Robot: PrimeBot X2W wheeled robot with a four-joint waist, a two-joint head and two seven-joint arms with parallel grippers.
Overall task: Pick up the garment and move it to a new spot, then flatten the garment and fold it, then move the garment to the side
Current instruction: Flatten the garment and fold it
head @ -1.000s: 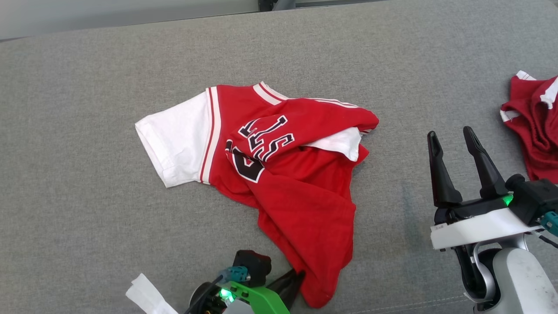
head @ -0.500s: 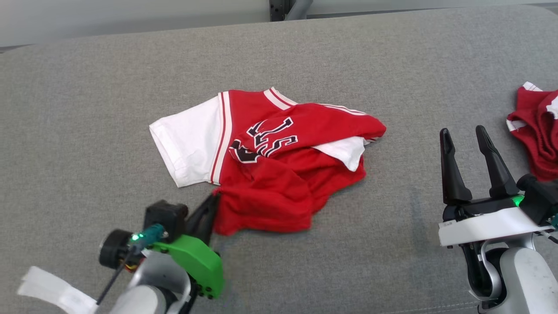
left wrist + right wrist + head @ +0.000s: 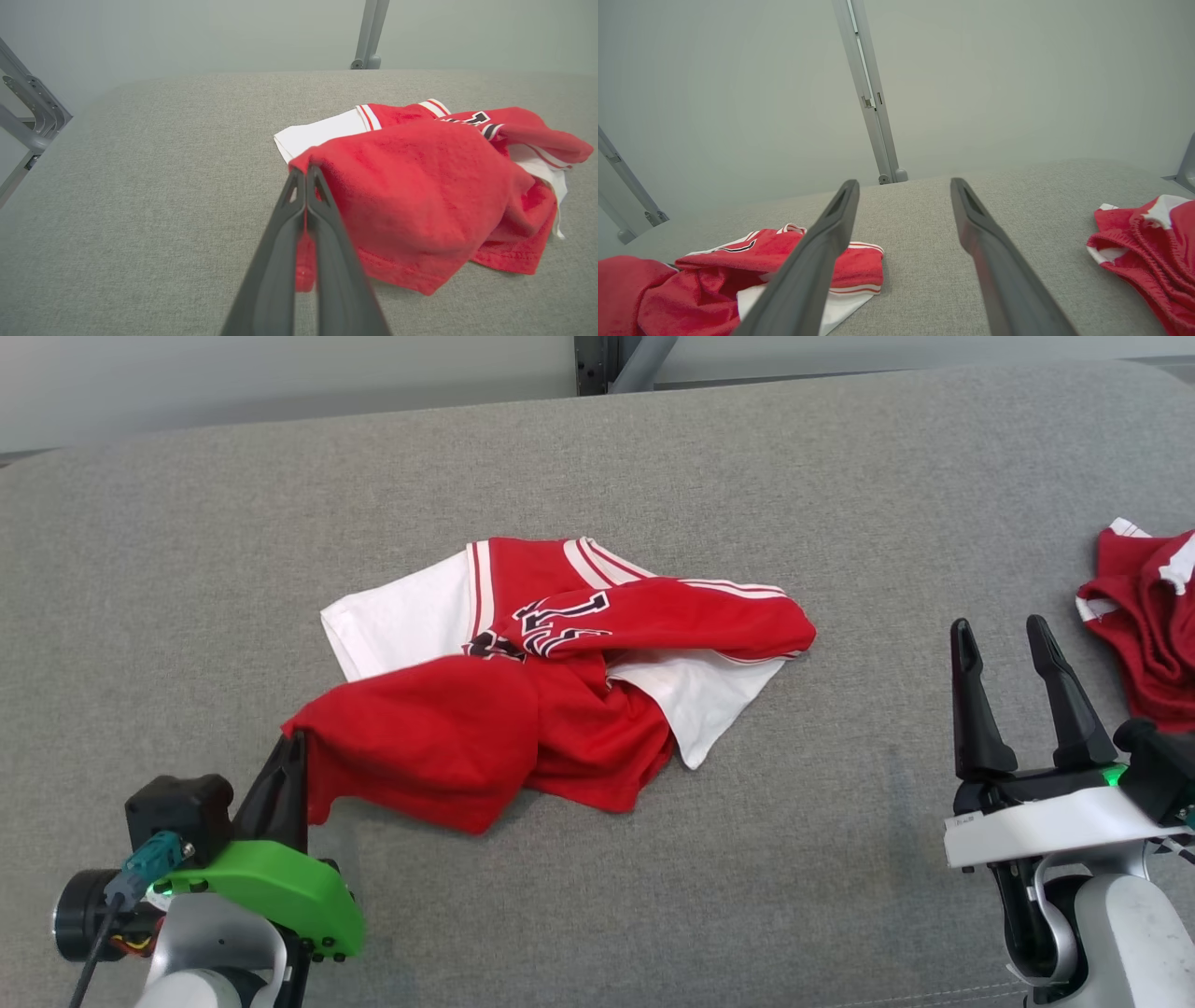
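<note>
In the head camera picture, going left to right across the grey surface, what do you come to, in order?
Left pincer, shut on the jersey's edge → red and white jersey → right pincer, open → second red garment at the right edge.

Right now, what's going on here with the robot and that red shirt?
The robot's left tool is shut on a red edge of the jersey, which lies crumpled on the grey padded surface, not yet flattened or folded. The right tool hangs open off to the side, apart from the jersey and holding nothing. A second red garment lies bunched at the far right, untouched.
</note>
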